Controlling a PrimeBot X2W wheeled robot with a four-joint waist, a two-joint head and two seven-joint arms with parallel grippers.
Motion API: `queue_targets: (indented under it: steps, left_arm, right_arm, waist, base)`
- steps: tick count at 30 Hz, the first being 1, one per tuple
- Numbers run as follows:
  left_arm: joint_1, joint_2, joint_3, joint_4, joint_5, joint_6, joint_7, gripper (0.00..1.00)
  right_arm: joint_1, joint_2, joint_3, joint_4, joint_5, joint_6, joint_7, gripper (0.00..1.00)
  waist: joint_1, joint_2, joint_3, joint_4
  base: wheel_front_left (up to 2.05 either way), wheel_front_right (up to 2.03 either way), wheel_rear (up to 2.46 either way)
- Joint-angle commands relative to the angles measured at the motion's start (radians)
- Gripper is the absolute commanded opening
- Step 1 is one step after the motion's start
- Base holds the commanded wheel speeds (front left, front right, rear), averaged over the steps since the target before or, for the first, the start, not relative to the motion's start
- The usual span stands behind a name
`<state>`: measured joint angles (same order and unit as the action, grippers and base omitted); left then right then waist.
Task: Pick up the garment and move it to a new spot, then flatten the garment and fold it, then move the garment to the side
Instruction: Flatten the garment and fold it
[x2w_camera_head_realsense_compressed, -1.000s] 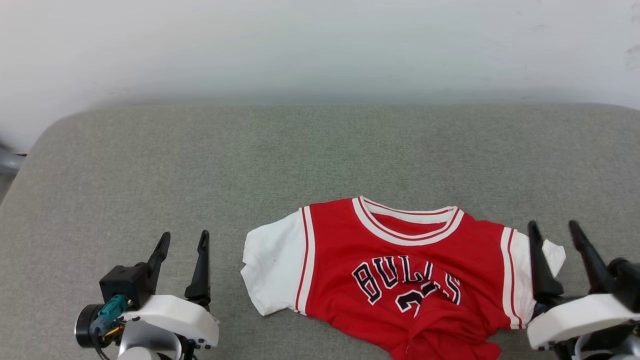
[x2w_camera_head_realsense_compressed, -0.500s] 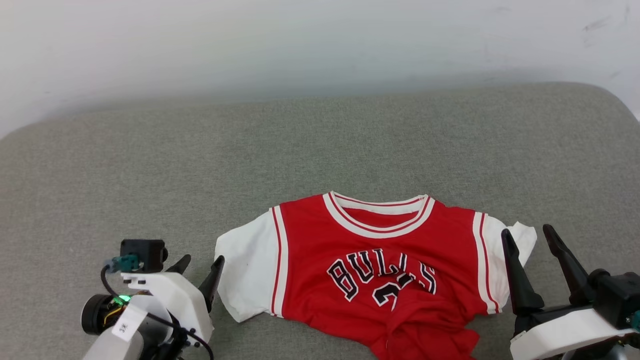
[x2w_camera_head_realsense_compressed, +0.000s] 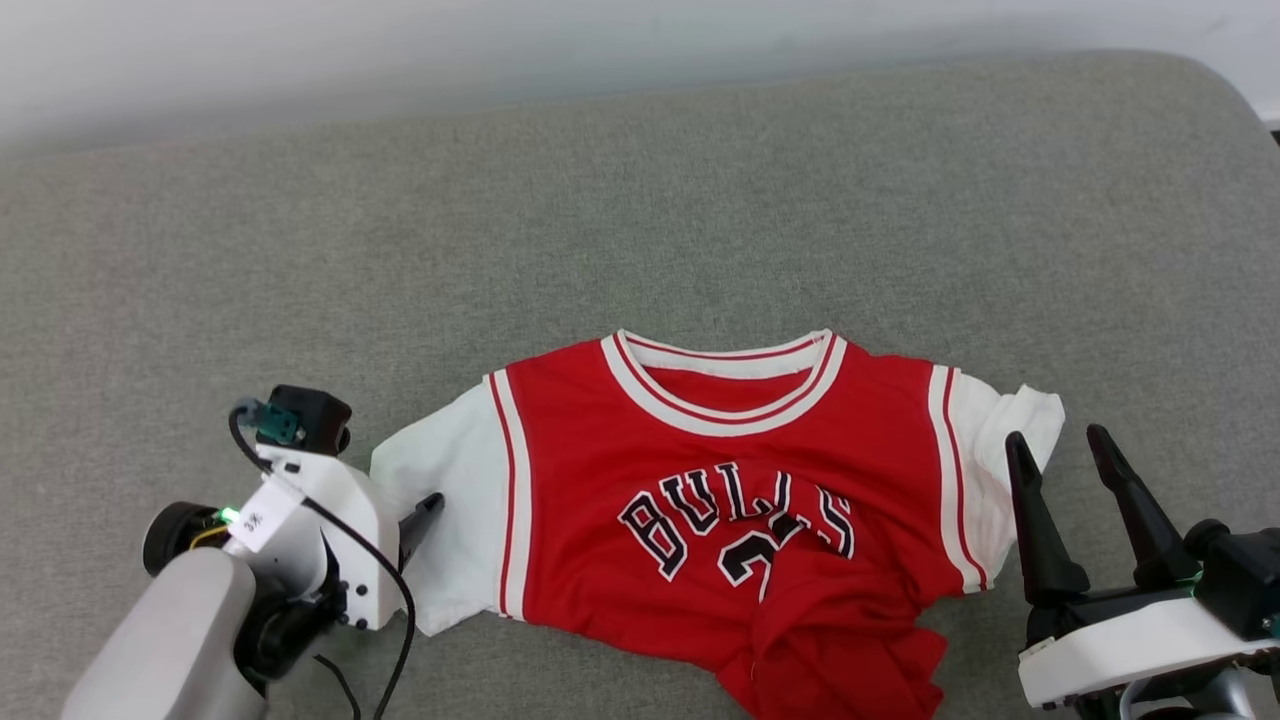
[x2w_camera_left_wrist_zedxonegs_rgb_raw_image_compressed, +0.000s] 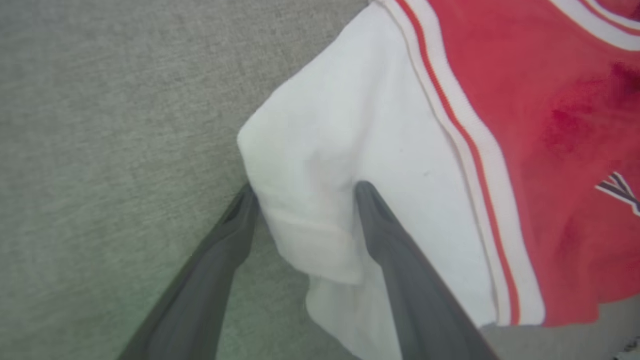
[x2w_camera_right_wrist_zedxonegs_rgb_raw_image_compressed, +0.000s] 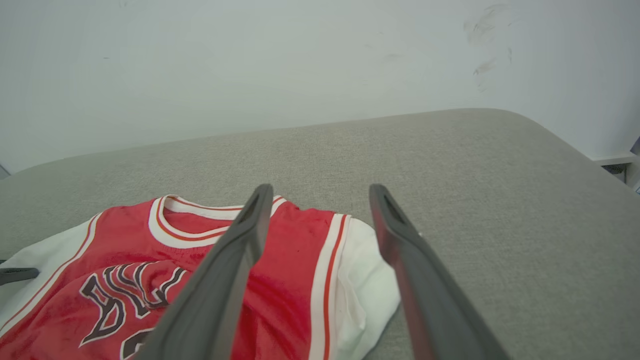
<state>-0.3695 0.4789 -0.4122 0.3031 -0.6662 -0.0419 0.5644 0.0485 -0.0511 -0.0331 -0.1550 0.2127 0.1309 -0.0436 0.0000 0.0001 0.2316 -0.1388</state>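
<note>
**Soft jersey, both end effectors spread, sleeves are the handles**

The garment (x2w_camera_head_realsense_compressed: 720, 500) lies face up near the front edge of the grey cushion (x2w_camera_head_realsense_compressed: 640, 200), a little right of its middle. Its collar (x2w_camera_head_realsense_compressed: 722, 395) points toward the far edge. Its hem (x2w_camera_head_realsense_compressed: 830, 640) is rucked up in a red heap over the number.

It looks light, thin and limp, with nothing stiff in it. It will likely sag and drape from whatever point is pinched. A single grip would probably let it swing and fold on itself. The knit should not be slippery against the woven cushion, so dragging may bunch it further; lifting seems kinder.

The left end effector (x2w_camera_left_wrist_zedxonegs_rgb_raw_image_compressed: 306, 192) is spread wide and straddles the outer edge of the left sleeve (x2w_camera_left_wrist_zedxonegs_rgb_raw_image_compressed: 320, 150). One finger sits on the cushion just beside the cloth and the other over the white fabric, with nothing pinched yet. The right end effector (x2w_camera_head_realsense_compressed: 1057, 437) is also spread and holds nothing, just beside the right sleeve (x2w_camera_head_realsense_compressed: 1000, 430).

The sleeve edges or shoulder seams look like the best holds. They are doubled cloth, symmetrical, and far enough apart to keep the body hanging open. The crumpled hem is a poor hold, since several layers could be caught together.
</note>
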Motion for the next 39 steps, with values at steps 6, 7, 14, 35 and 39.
queue_targets:
  steps: [6,7,14,35,39]
  left_arm:
    - [0.015,-0.018,-0.043,0.036,-0.033,-0.016,0.087,0.0]
    - [0.019,-0.019,-0.048,0.034,-0.033,-0.017,0.091,0.0]
    - [0.03,-0.012,-0.024,-0.017,-0.005,0.008,0.0,0.0]
    - [0.002,-0.003,0.006,-0.311,0.053,0.07,-0.12,0.0]
    - [-0.006,-0.01,0.003,-0.319,0.058,0.072,-0.136,0.0]
  right_arm:
    - [-0.021,0.001,-0.014,0.027,0.024,0.0,-0.008,1.0]
    - [-0.021,0.001,-0.018,0.033,0.028,0.0,-0.006,1.0]
    - [-0.037,0.001,-0.087,0.117,0.083,0.0,0.061,1.0]
    - [-0.335,-0.126,-0.197,0.317,0.158,0.0,0.729,1.0]
    - [-0.353,-0.136,-0.162,0.381,0.167,0.0,0.809,1.0]
  waist:
    - [0.0,-0.0001,0.039,-0.02]
    - [0.0,-0.0001,0.04,-0.022]
    - [0.0,-0.0001,0.022,-0.011]
    - [0.0,-0.0001,0.109,0.109]
    - [0.0,-0.0001,0.124,0.126]
  base:
    - [0.0,0.0,0.0]
    - [0.0,0.0,0.0]
    - [0.0,0.0,0.0]
    - [0.0,0.0,0.0]
    - [0.0,0.0,0.0]
